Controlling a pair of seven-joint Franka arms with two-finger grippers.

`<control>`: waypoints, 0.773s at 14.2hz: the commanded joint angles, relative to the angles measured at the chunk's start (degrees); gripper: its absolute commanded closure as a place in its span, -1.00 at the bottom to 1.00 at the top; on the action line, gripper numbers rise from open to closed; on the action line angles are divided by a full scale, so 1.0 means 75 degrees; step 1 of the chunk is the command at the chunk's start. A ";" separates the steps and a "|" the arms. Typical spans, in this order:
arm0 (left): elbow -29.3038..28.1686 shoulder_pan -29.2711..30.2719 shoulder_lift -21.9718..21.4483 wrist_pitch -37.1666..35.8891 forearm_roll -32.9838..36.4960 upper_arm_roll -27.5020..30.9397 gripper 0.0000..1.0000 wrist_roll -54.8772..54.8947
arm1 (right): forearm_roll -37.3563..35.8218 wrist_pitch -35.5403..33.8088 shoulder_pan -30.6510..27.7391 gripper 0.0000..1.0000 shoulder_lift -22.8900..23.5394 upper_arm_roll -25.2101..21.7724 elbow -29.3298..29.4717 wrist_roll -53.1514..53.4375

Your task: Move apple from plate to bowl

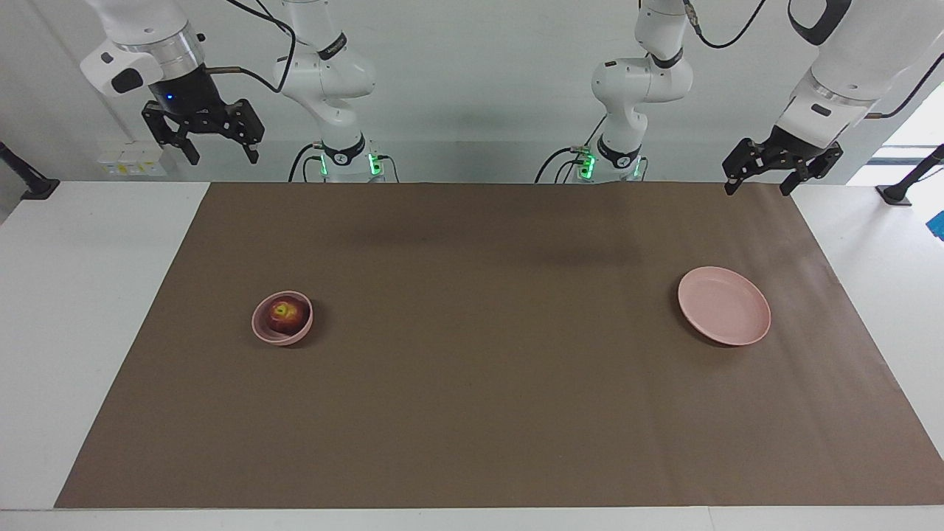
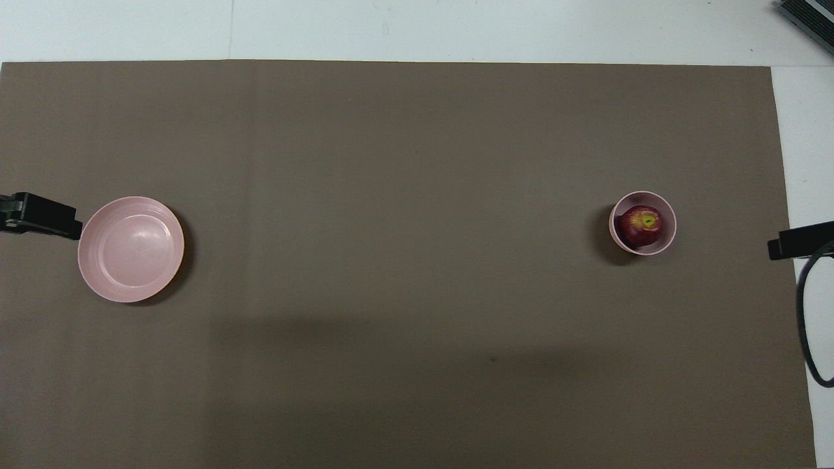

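Observation:
The dark red apple (image 1: 286, 314) (image 2: 640, 226) lies inside the small deep pink bowl (image 1: 269, 334) (image 2: 668, 215), toward the right arm's end of the table. The flat pink plate (image 1: 724, 305) (image 2: 130, 249) lies empty toward the left arm's end. My right gripper (image 1: 219, 153) hangs open and empty, high over the right arm's end of the table; a part of it shows in the overhead view (image 2: 800, 240). My left gripper (image 1: 759, 184) hangs open and empty over the left arm's end of the mat; it shows at the overhead view's edge (image 2: 40, 215). Both arms wait.
A brown mat (image 1: 472, 383) covers most of the white table (image 1: 66, 310). A black cable (image 2: 808, 319) loops at the right arm's end of the table. Black clamp mounts (image 1: 903, 188) stand at the table's ends.

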 commanded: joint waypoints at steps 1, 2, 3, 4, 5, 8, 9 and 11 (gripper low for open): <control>-0.0070 -0.0134 -0.0096 -0.0075 0.0113 0.0059 -1.00 0.0020 | 0.0116 -0.0135 0.0033 -1.00 0.0009 -0.0069 0.0082 -0.0086; -0.0058 -0.0134 -0.0096 -0.0064 0.0113 0.0059 -1.00 0.0020 | 0.0116 -0.0135 0.0034 -1.00 0.0009 -0.0069 0.0082 -0.0086; -0.0070 -0.0134 -0.0096 -0.0064 0.0113 0.0059 -1.00 0.0020 | 0.0116 -0.0135 0.0034 -1.00 0.0009 -0.0080 0.0082 -0.0074; -0.0070 -0.0134 -0.0096 -0.0064 0.0113 0.0059 -1.00 0.0020 | 0.0104 -0.0135 0.0022 -1.00 0.0009 -0.0069 0.0082 -0.0132; -0.0058 -0.0134 -0.0096 -0.0052 0.0113 0.0059 -1.00 0.0020 | 0.0104 -0.0147 0.0033 -1.00 -0.0002 -0.0069 0.0082 -0.0133; -0.0070 -0.0146 -0.0096 -0.0041 0.0113 0.0059 -1.00 0.0020 | 0.0116 -0.0136 0.0034 -1.00 0.0009 -0.0080 0.0082 -0.0086; -0.0070 -0.0146 -0.0096 -0.0040 0.0113 0.0059 -1.00 0.0032 | 0.0116 -0.0124 0.0034 -1.00 0.0009 -0.0080 0.0082 -0.0051; -0.0070 -0.0134 -0.0096 -0.0040 0.0113 0.0059 -1.00 0.0032 | 0.0104 -0.0089 0.0022 -1.00 0.0009 -0.0092 0.0094 -0.0039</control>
